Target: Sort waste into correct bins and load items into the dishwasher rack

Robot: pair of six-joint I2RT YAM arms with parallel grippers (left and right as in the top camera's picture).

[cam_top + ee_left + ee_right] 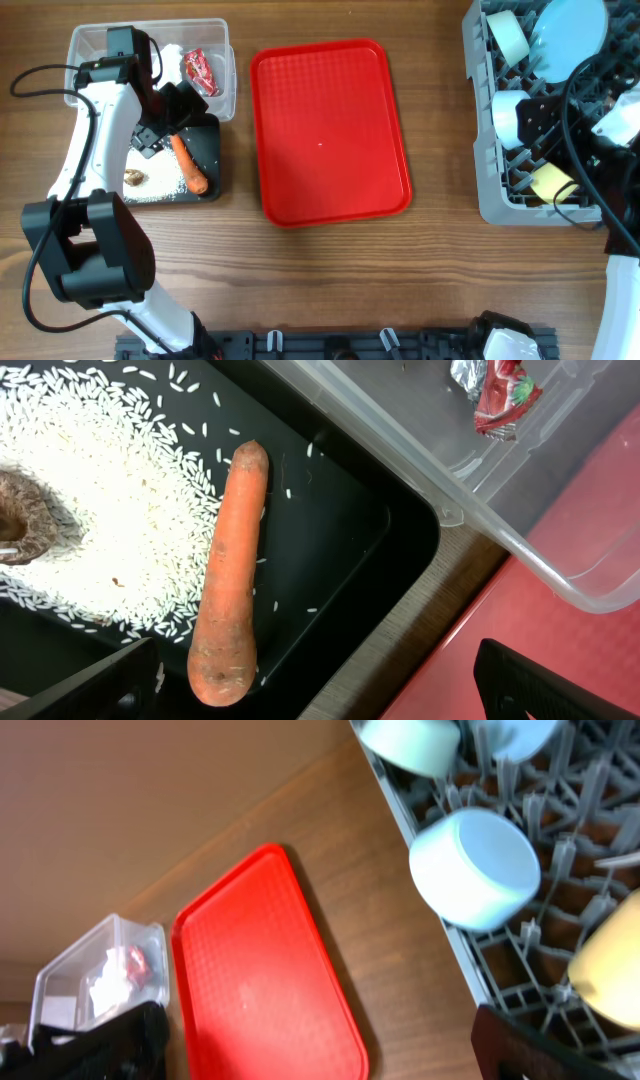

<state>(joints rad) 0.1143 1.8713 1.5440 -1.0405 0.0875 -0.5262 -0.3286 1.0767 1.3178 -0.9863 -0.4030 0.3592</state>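
The orange carrot piece (230,575) lies in the black tray (350,550) beside white rice grains (110,510) and the brown food lump (25,520). The red wrapper (500,395) and white tissue (168,55) lie in the clear tub (560,550). My left gripper (320,690) is open and empty above the carrot's thin end. My right gripper (320,1050) is open and empty, hovering by the grey dishwasher rack (485,180). The rack holds the pale blue plate (570,30), green bowl (505,35), light blue bowl (475,870) and yellow cup (550,182). I cannot make out the spoon.
The flat red serving tray (328,130) lies on the wooden table between the bins and the rack, with nothing on it. The tub and black tray sit close together at the far left. The left arm (95,150) stretches over the black tray.
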